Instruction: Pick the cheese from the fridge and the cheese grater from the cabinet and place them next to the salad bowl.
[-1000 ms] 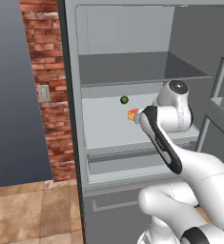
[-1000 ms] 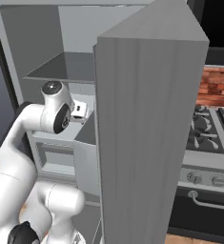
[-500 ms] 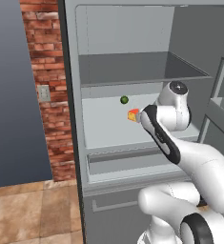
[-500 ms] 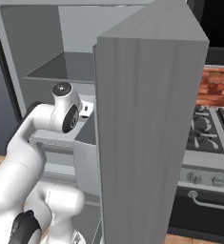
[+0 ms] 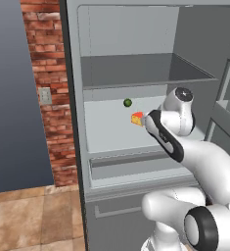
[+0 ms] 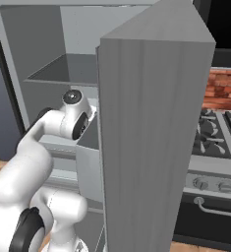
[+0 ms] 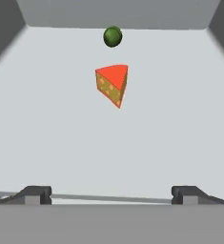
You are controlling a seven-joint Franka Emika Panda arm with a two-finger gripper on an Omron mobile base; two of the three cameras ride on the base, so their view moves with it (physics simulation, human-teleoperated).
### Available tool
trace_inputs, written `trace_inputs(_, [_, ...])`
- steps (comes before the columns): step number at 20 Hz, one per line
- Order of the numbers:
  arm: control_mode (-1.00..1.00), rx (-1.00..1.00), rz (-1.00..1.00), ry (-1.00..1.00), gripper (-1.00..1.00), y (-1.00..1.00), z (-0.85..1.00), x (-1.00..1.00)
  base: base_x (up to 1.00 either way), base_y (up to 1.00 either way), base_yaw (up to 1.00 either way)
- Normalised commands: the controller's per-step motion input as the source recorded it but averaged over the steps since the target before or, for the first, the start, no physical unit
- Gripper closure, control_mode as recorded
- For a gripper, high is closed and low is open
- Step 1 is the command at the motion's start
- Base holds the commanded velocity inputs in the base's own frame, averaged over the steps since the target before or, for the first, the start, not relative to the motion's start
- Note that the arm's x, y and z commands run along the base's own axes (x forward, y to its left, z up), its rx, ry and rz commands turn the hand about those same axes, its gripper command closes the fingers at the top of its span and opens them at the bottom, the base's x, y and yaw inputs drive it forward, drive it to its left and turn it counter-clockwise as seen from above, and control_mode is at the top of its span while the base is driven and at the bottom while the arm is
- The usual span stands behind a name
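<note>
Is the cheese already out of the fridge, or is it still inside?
Still inside. The cheese lies on a shelf of the fridge, before a small green ball; the open hand is not touching it.

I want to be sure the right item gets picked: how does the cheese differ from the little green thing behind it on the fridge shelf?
The cheese is a yellow-orange wedge with red rind; the green ball is round and dark green. The cheese is larger and nearer the open gripper; the green ball sits farther back. Both rest apart on the same pale shelf.

- Pale grey fridge shelf (image 7: 180, 119), flat, below a darker upper shelf (image 5: 141, 71).
- Cheese (image 7: 112, 84) resting mid-shelf.
- Green ball (image 7: 112, 36) just behind it, apart.
</note>
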Motion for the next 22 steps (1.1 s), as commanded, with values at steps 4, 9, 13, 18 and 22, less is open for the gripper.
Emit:
trace_inputs(4, [-1.00, 0.00, 0.00, -0.03, -1.00, -0.06, -0.03, 0.27, 0.00, 0.00, 0.00])
trace_inputs(9, [-1.00, 0.00, 0.00, 0.00, -1.00, 0.00, -0.01, 0.33, 0.00, 0.00, 0.00])
trace_inputs(13, [-1.00, 0.00, 0.00, 0.00, -1.00, 0.00, -0.04, 0.27, 0.00, 0.00, 0.00])
trace_inputs(18, [-1.00, 0.00, 0.00, 0.00, -1.00, 0.00, -0.04, 0.25, 0.00, 0.00, 0.00])
trace_inputs(22, [-1.00, 0.00, 0.00, 0.00, -1.00, 0.00, -0.18, 0.19, 0.00, 0.00, 0.00])
